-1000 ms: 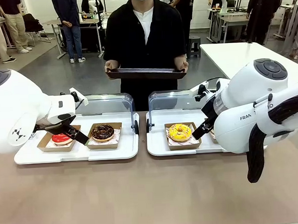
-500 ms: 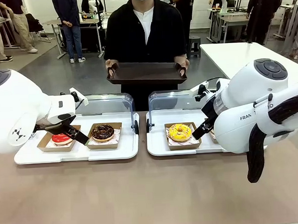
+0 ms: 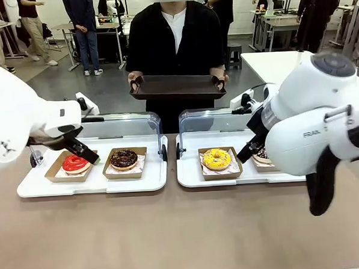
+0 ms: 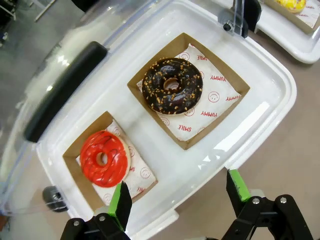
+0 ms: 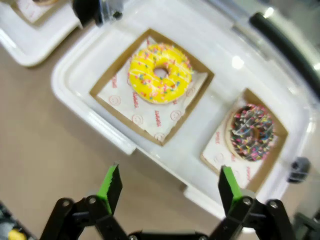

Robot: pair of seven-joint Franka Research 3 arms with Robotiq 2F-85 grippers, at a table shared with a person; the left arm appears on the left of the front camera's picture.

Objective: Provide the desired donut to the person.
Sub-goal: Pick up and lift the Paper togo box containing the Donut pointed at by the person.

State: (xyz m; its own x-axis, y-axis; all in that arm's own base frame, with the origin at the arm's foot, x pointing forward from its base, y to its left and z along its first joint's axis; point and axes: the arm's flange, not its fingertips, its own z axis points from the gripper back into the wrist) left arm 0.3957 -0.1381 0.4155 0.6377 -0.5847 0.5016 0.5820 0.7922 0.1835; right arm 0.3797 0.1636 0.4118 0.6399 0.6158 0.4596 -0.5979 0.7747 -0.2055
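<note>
Left wrist view: the left end effector [image 4: 179,192] hangs with its green-padded fingers spread, holding nothing, over the near edge of a white tray [image 4: 260,115]. A red-iced donut [image 4: 104,158] lies at ten o'clock from it and a chocolate donut [image 4: 172,90] at twelve, each in its own brown paper box. In the right wrist view, the right end effector [image 5: 170,181] is likewise spread and empty over the desk [image 5: 45,150], with a yellow sprinkled donut [image 5: 160,75] at twelve o'clock and a dark sprinkled donut [image 5: 252,131] at two. In the front view, the person [image 3: 175,44] stands at the far side holding out a dark serving tray [image 3: 176,86]. Nothing shows which donut is wanted, so a wrong pick is the main risk. A hard pinch could also crush soft icing, or an arm could knock the raised clear lid [image 3: 121,122].
</note>
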